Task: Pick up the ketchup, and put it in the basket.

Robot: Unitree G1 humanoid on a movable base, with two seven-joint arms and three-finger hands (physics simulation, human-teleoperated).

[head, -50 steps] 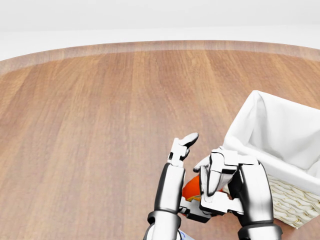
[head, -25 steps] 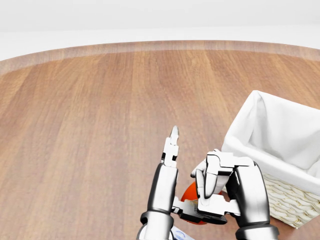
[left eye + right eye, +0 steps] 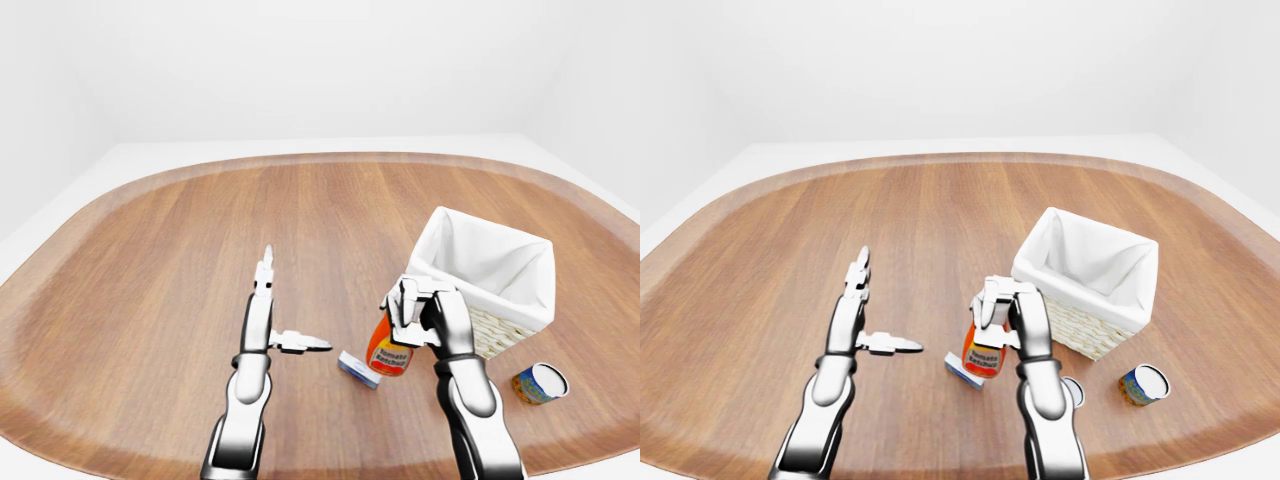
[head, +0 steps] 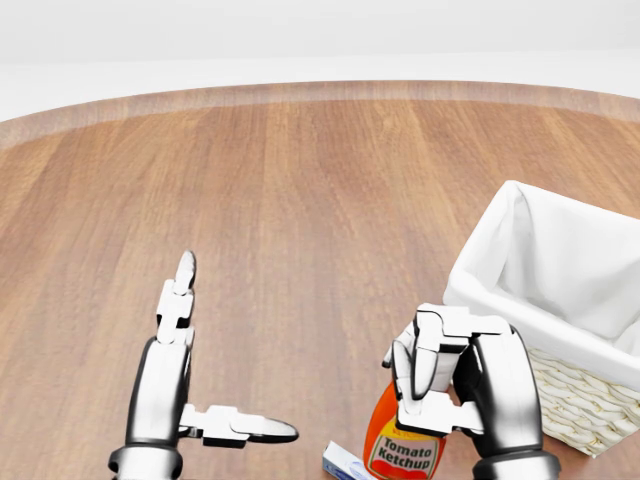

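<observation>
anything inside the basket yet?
The basket shows only its white cloth liner; the visible interior holds nothing. Its bottom near the closer wall is hidden by the rim. The ketchup is outside, gripped in the right hand.

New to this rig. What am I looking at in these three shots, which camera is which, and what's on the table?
It is a simulated humanoid robot, and all three cameras sit on its head, looking out over its own arms. The head view is closer and aimed downward; the left-eye and right-eye views are a wider stereo pair showing nearly the same scene. The right hand is closed around the upper part of an orange ketchup bottle, beside a wicker basket with a white liner. The left hand is open and holds nothing, its fingers spread. On the round wooden table there also lie a small blue and white box and a can standing upright.
</observation>
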